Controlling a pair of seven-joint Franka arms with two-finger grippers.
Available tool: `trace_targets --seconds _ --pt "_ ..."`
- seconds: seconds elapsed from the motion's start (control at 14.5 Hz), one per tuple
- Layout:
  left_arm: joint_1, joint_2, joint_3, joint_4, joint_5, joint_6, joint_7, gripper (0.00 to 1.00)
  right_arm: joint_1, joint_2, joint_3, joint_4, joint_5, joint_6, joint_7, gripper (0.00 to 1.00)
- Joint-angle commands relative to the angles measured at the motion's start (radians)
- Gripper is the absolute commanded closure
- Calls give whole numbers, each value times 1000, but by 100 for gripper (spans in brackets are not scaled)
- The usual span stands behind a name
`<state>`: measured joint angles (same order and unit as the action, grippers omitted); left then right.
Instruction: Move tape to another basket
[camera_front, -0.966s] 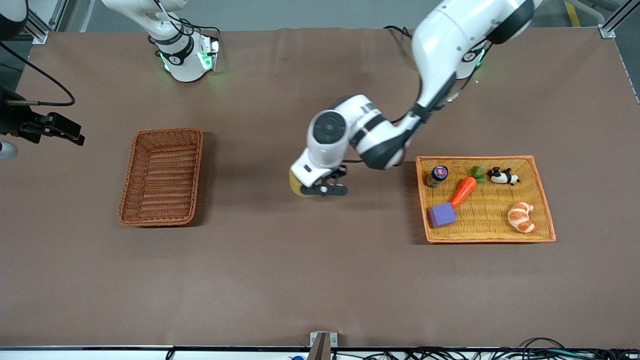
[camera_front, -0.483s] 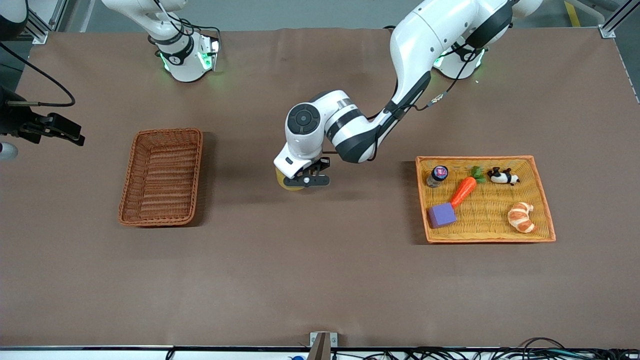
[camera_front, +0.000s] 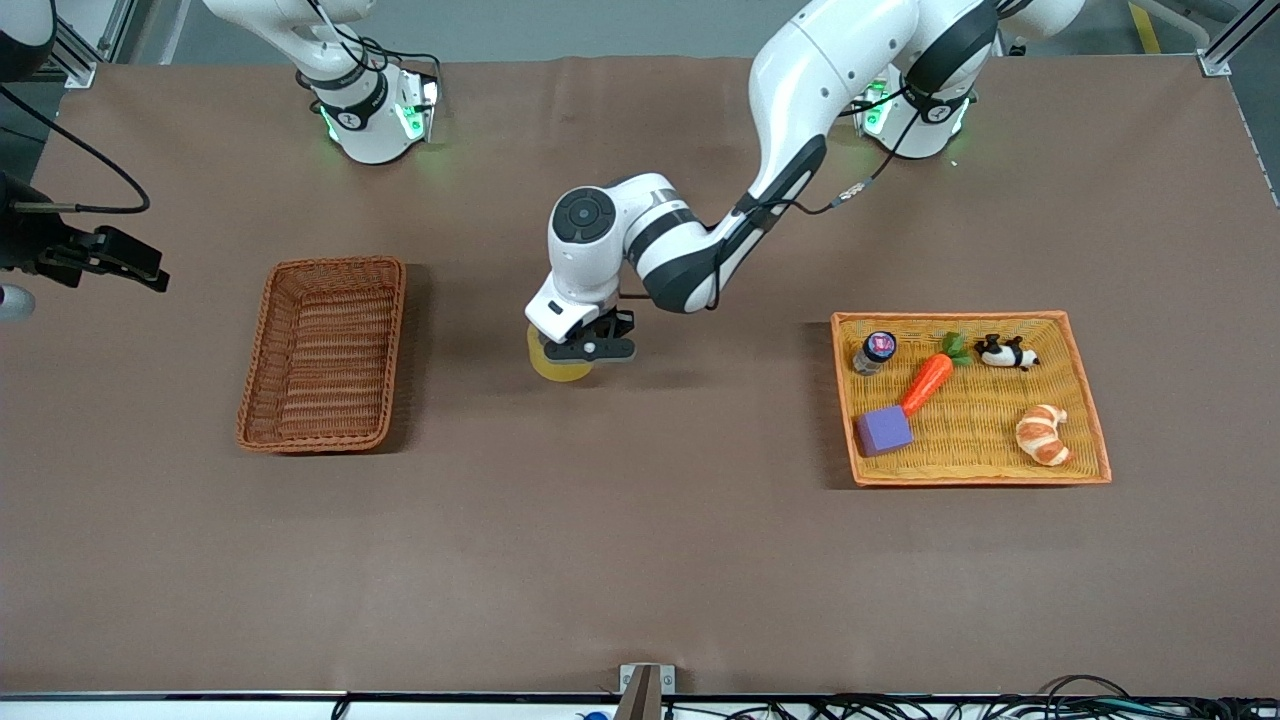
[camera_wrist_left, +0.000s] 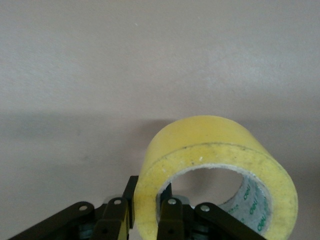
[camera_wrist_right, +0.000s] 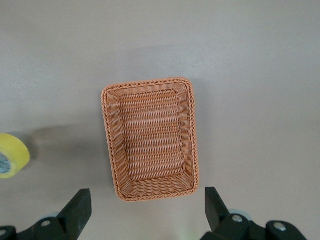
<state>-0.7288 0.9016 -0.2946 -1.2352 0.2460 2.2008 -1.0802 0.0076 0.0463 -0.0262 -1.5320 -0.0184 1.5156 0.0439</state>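
my left arm has swung further across the bare brown table (camera_front: 640, 560) over the last second, away from the flat orange tray (camera_front: 1090, 400) at its own end and toward the right arm's end. that puts the load a good part of the way along, though i judge there is open table left to cross before it is over the basket (camera_front: 322, 352).

the basket lies empty; in the right wrist view it shows whole, with nothing on its woven floor.

the right gripper (camera_wrist_right: 145, 212) waits high above that basket, its fingers spread wide apart.

the left gripper (camera_wrist_left: 145, 220) pinches the wall of the tape (camera_wrist_left: 215, 172), one finger inside the core and one outside, so the roll hangs out to one side of the fingers. in the front view the tape (camera_front: 556, 364) is over bare table between the two baskets.

the tray's carrot, purple block, croissant, small jar and panda toy lie where they lay before.
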Motion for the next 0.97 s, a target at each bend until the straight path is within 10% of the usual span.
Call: trace_targets --seconds 0.0,0.28,0.48,0.9 --pt "-8 37 0 40 -22 13 0 90 -3 59 9 16 2 -3 -12 0" --pt "-3 59 8 31 -71 73 2 82 34 64 12 13 20 26 4 0" --pt "15 43 14 23 -131 70 -1 26 54 96 75 -2 35 87 28 0" --pt "184 -154 6 -3 -116 -191 93 0 63 113 291 -212 23 355 387 0"
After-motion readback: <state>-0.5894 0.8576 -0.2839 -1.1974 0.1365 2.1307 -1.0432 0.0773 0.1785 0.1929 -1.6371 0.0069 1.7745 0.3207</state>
